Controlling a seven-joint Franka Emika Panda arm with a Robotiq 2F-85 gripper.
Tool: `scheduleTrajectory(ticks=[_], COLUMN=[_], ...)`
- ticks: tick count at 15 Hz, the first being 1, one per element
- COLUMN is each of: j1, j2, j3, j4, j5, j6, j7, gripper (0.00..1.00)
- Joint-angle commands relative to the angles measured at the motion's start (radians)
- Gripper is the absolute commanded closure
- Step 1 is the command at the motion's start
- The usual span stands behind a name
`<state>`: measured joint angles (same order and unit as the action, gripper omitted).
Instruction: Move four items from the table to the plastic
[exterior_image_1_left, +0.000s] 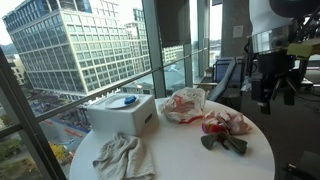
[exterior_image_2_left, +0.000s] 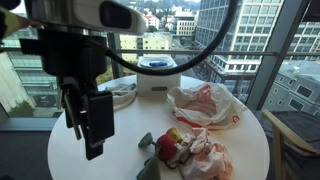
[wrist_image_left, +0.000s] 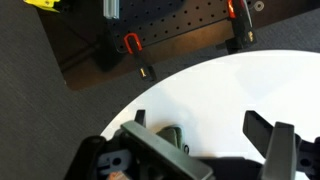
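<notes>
The plastic (exterior_image_1_left: 185, 103) (exterior_image_2_left: 207, 105) is a crumpled translucent bag with red print, lying mid-table in both exterior views. Beside it lie a pink-and-white soft piece (exterior_image_1_left: 228, 123) (exterior_image_2_left: 195, 150) and dark green pieces (exterior_image_1_left: 226, 144) (exterior_image_2_left: 148, 140). My gripper (exterior_image_1_left: 268, 95) (exterior_image_2_left: 88, 128) hangs open above the table's edge, apart from these items. In the wrist view the gripper (wrist_image_left: 200, 122) has nothing between its fingers (wrist_image_left: 268, 140), and a dark green piece (wrist_image_left: 172, 135) shows just beside the left finger. No small tan block or thin rod shows clearly.
A white box with a blue object (exterior_image_1_left: 120, 112) (exterior_image_2_left: 155, 75) stands at the window side of the round white table (exterior_image_1_left: 185, 150). A grey-white cloth (exterior_image_1_left: 122, 157) (exterior_image_2_left: 120, 95) lies next to it. Off the table's edge, the wrist view shows a dark pegboard with red clamps (wrist_image_left: 130, 45).
</notes>
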<state>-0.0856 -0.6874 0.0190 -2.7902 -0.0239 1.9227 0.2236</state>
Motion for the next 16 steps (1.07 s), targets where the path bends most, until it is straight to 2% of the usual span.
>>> scheduleTrajectory(ticks=[1, 7, 9, 12, 13, 14, 16], j1=[-0.005, 0.001, -0.015, -0.016, 0.008, 0.001, 0.049], j2=[0.17, 0.516, 0.646, 0.794, 0.832, 0.865, 0.903], j3=[0.031, 0.046, 0.058, 0.015, -0.028, -0.044, -0.13], j4=[0.001, 0.02, 0.042, 0.088, 0.108, 0.128, 0.155], j5=[0.026, 0.006, -0.055, -0.245, -0.324, -0.406, -0.555], j6=[0.225, 0.675, 0.838, 0.99, 1.021, 1.04, 1.059], j7=[0.087, 0.163, 0.228, 0.366, 0.425, 0.494, 0.604], gripper=[0.0, 0.0, 0.0, 0.0, 0.0, 0.0, 0.0])
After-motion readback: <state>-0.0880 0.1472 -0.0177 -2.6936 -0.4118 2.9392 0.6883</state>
